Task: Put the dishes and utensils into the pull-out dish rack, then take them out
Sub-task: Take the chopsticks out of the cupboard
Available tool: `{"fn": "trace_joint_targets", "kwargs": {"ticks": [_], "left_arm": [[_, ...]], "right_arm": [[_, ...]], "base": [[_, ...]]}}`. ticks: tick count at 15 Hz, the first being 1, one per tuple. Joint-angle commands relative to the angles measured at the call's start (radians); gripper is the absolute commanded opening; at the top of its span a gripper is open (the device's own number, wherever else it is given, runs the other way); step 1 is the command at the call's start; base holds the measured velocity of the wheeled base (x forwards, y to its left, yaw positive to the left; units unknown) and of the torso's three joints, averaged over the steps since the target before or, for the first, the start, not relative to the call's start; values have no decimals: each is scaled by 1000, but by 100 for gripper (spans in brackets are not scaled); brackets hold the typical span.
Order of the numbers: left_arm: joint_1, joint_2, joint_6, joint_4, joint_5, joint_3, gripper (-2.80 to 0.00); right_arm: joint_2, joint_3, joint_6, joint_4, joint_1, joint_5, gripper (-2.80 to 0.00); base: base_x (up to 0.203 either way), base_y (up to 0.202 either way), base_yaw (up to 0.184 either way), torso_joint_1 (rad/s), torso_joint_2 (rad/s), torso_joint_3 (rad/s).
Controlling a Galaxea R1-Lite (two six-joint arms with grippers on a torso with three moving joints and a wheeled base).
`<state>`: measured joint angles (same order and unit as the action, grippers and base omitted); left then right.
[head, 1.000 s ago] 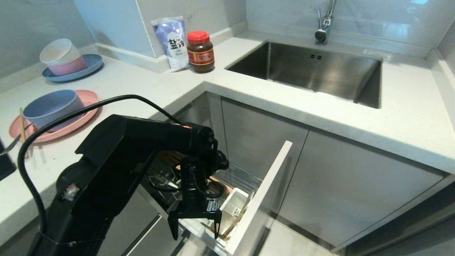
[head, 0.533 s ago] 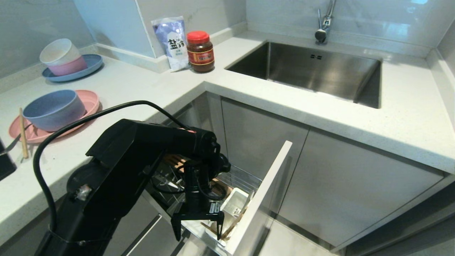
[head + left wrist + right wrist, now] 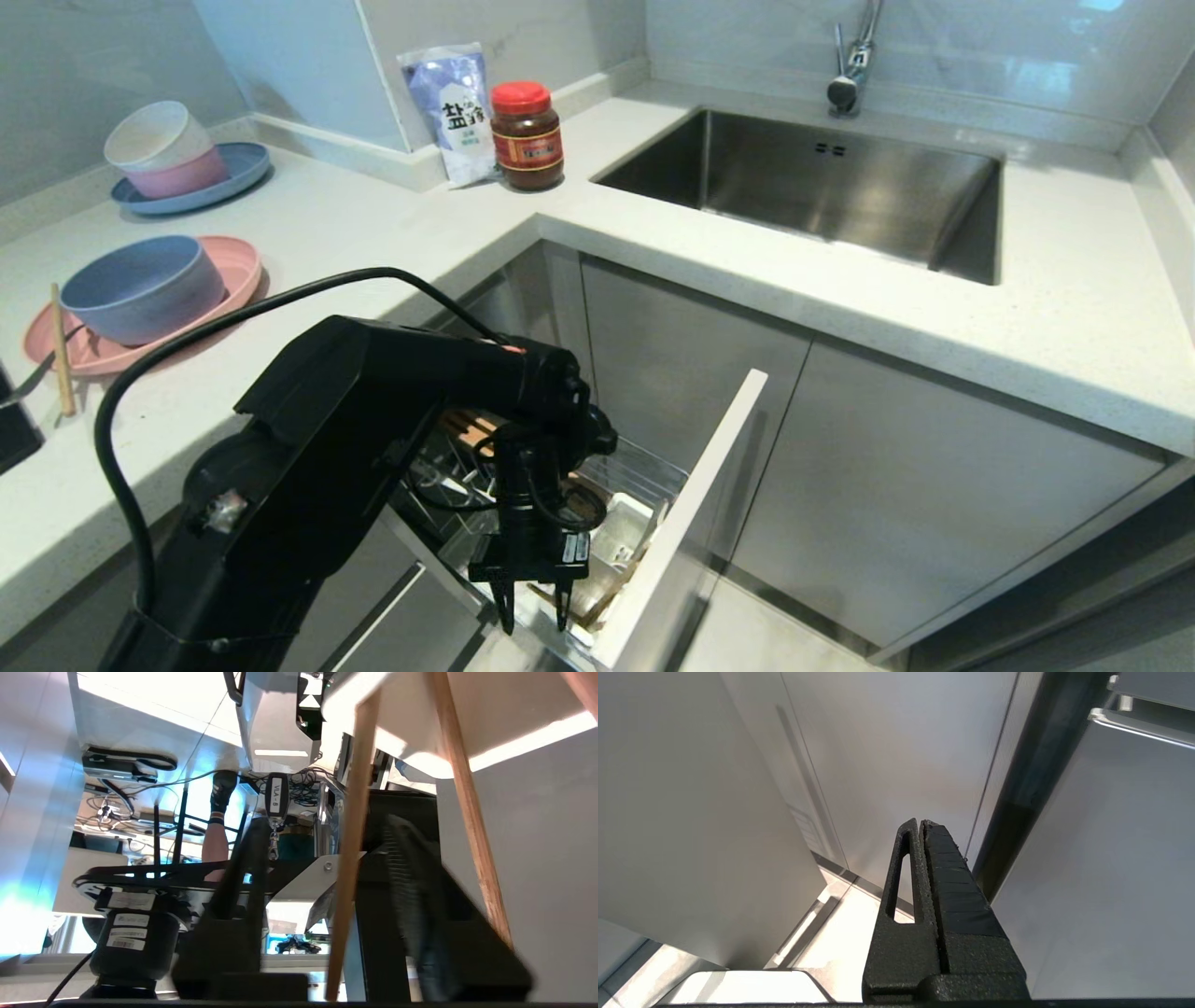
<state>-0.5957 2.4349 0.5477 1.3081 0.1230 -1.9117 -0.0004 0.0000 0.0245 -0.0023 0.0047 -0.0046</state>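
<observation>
Fingers [image 3: 505,602] of the left gripper [image 3: 532,609] stand slightly apart, one chopstick [image 3: 348,858] between them; whether they grip it I cannot tell. It hangs in the open dish rack [image 3: 644,476]. The right gripper [image 3: 922,858] is pressed together beside cabinets.

Blue-grey bowl [image 3: 140,287] — atop pink plate [image 3: 229,280]

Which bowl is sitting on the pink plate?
The blue-grey bowl sits on the pink plate. The white bowl and the pink bowl are stacked farther back on the blue plate instead.
</observation>
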Motion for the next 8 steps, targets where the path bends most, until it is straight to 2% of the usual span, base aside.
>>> {"fn": "trace_joint_targets", "kwargs": {"ticks": [1, 8], "left_arm": [[-10, -5, 5, 7, 1, 0, -280], [-27, -22, 11, 18, 7, 1, -280]], "right_arm": [[-4, 2, 0, -1, 1, 0, -280], [-4, 2, 0, 0, 0, 0, -280]], "base": [[0, 0, 0, 0, 0, 0], [0, 0, 0, 0, 0, 0]]}}
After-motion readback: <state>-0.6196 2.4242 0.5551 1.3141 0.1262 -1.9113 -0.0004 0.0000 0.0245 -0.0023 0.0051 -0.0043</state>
